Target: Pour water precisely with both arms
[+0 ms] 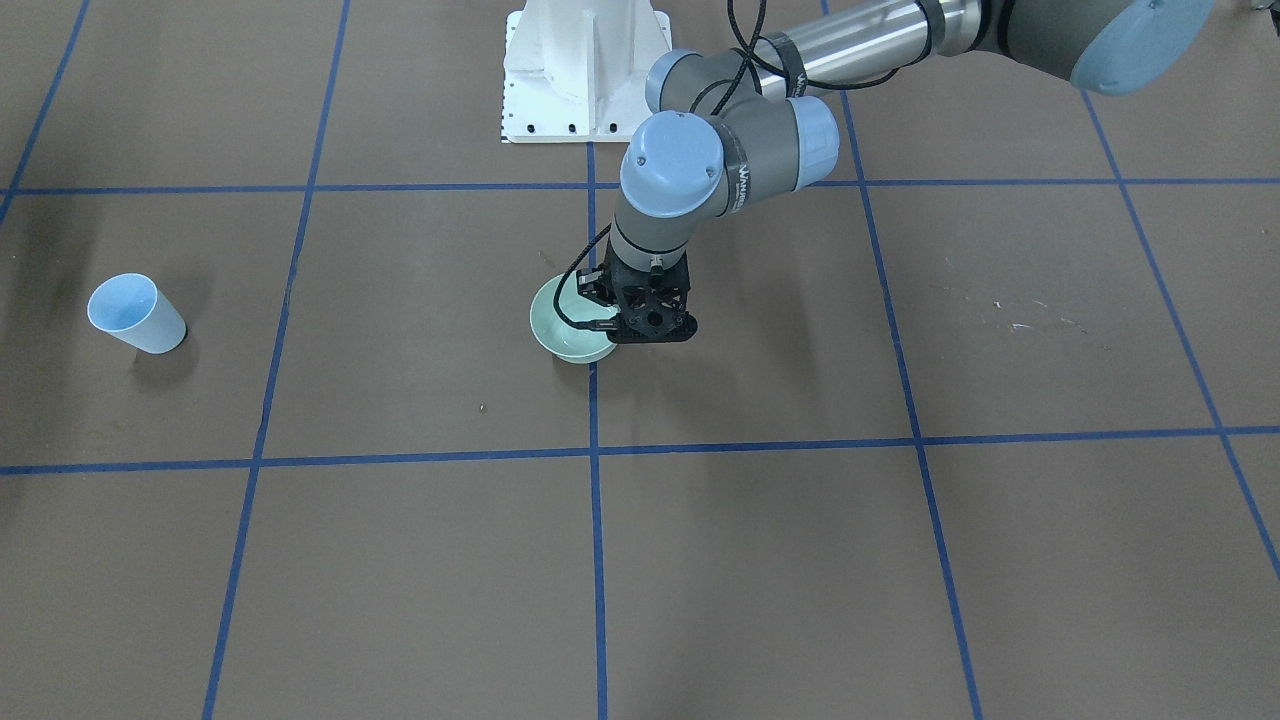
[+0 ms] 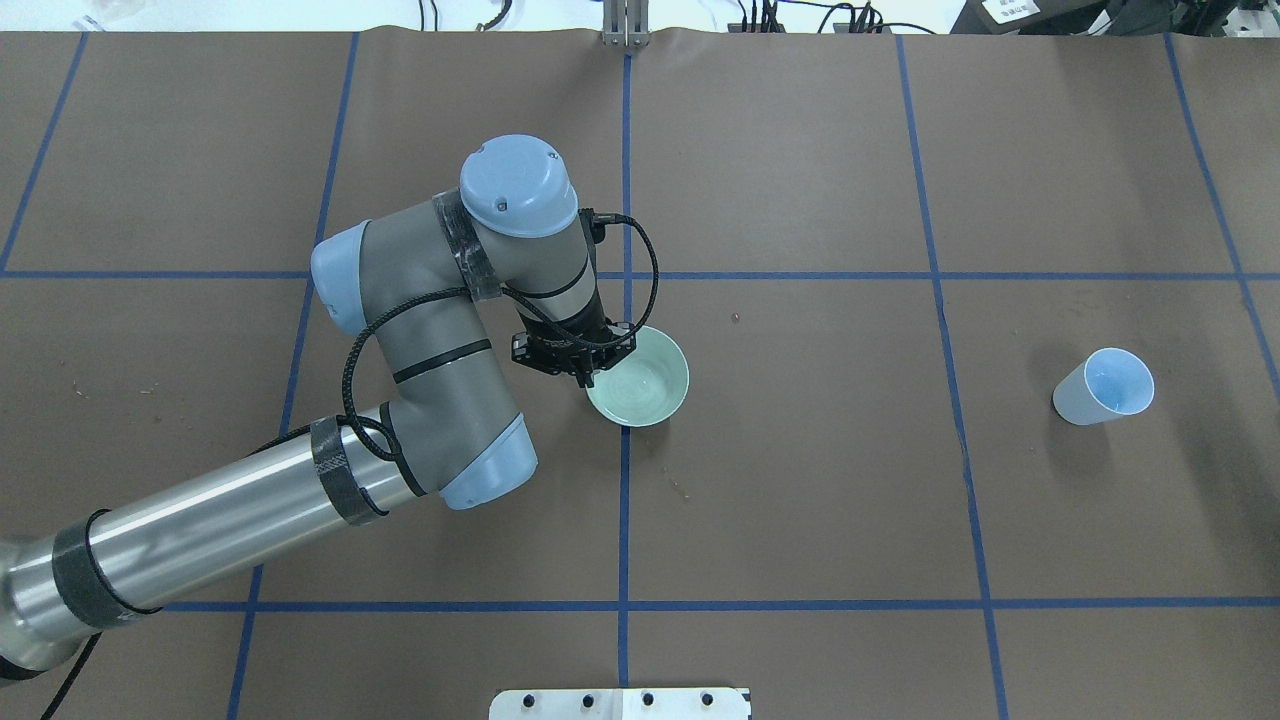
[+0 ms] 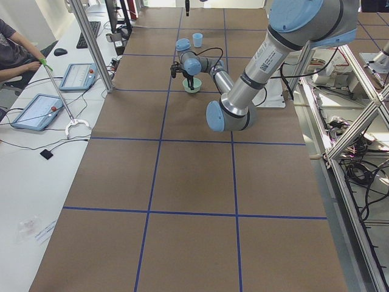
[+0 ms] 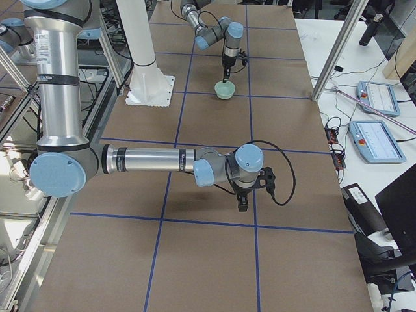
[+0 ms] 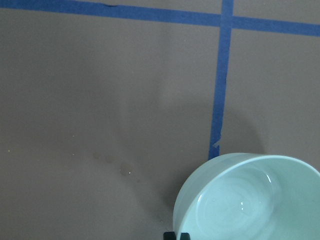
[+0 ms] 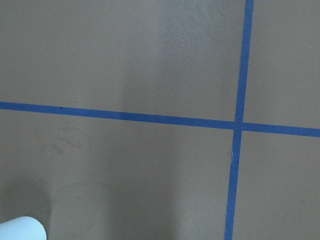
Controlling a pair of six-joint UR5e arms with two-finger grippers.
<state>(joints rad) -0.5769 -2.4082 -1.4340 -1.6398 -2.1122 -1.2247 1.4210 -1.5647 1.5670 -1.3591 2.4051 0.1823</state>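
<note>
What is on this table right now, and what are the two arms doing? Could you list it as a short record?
table: brown, with a blue tape grid
bowl: pale green, upright at the table's centre, faint glints inside
cup: light blue, upright, far to the robot's right, untouched
left gripper: pointing down, fingertips close together on the bowl's rim, on the robot's left side
right gripper: pointing down at the table; open or shut unclear
water: not clearly visible

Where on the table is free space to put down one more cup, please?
The wide stretch between the bowl and the cup is bare. It is crowded only at the bowl, where the left arm reaches down.
</note>
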